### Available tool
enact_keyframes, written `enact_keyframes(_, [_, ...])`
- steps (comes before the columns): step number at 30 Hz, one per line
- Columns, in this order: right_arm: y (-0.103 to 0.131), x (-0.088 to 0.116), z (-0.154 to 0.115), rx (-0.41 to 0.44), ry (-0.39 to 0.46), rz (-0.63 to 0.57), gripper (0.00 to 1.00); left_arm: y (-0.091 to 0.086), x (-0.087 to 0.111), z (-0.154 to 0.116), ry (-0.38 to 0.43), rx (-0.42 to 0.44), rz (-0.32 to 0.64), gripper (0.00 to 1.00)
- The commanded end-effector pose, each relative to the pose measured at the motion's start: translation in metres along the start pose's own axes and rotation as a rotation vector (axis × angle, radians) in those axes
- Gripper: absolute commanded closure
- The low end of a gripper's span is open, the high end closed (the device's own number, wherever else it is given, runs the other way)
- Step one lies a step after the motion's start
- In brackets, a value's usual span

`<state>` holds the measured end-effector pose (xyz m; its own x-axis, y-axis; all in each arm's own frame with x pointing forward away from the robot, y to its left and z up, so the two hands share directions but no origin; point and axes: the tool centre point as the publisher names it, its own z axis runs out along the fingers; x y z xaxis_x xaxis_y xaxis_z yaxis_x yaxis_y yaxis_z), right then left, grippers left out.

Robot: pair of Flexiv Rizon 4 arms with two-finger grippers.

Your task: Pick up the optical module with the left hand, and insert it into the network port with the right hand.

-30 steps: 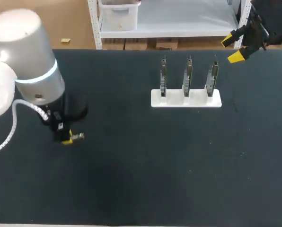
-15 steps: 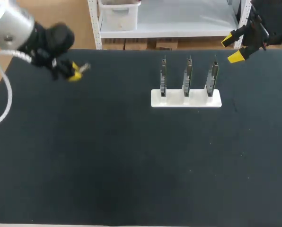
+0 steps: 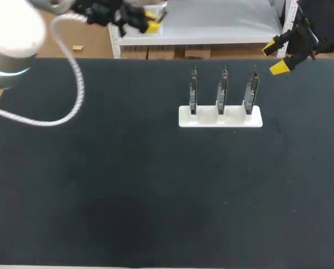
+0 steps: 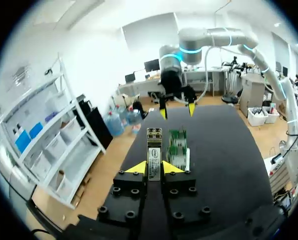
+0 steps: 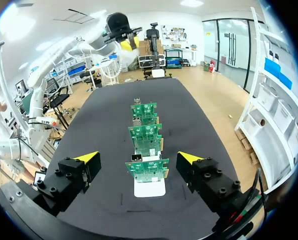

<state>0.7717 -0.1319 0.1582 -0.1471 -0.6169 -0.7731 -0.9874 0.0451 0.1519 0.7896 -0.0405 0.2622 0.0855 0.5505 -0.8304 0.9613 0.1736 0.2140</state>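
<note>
The optical module [image 4: 154, 152], a slim metal bar with a label, sticks out from between the yellow tips of my left gripper [image 4: 154, 168], which is shut on it. In the head view this left gripper [image 3: 149, 21] hangs high over the table's far edge, left of centre. Three upright green circuit boards [image 3: 221, 91] with network ports stand in a white base [image 3: 220, 116] at the back right of the black table [image 3: 128, 185]. My right gripper [image 3: 278, 58] is open beyond the base's right end. The boards [image 5: 147, 169] line up ahead of its spread fingers [image 5: 86, 158].
The white base [image 5: 150, 188] with its boards is the only thing standing on the black mat. My left arm's white cable [image 3: 72, 84] loops above the table's back left.
My left arm has lifted from the table's left side and swung up and toward the back middle, carrying the module. The right arm has stayed still.
</note>
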Motion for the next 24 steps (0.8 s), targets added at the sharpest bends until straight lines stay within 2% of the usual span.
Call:
enact_keyframes(1, [0.000,0.000,0.000,0.000,0.000,0.000,0.00,0.012,-0.020,0.070,-0.339,0.185,0.035,1.00])
enact_keyframes(8, [0.000,0.000,0.000,0.000,0.000,0.000,0.00,-0.009,-0.042,0.122,-0.451,0.266,-0.028,1.00])
enact_keyframes(14, [0.000,0.000,0.000,0.000,0.000,0.000,0.00,-0.021,-0.053,0.148,-0.555,0.303,-0.077,1.00])
enact_keyframes(24, [0.000,0.000,0.000,0.000,0.000,0.000,0.00,-0.043,-0.057,0.176,-0.564,0.314,-0.119,1.00])
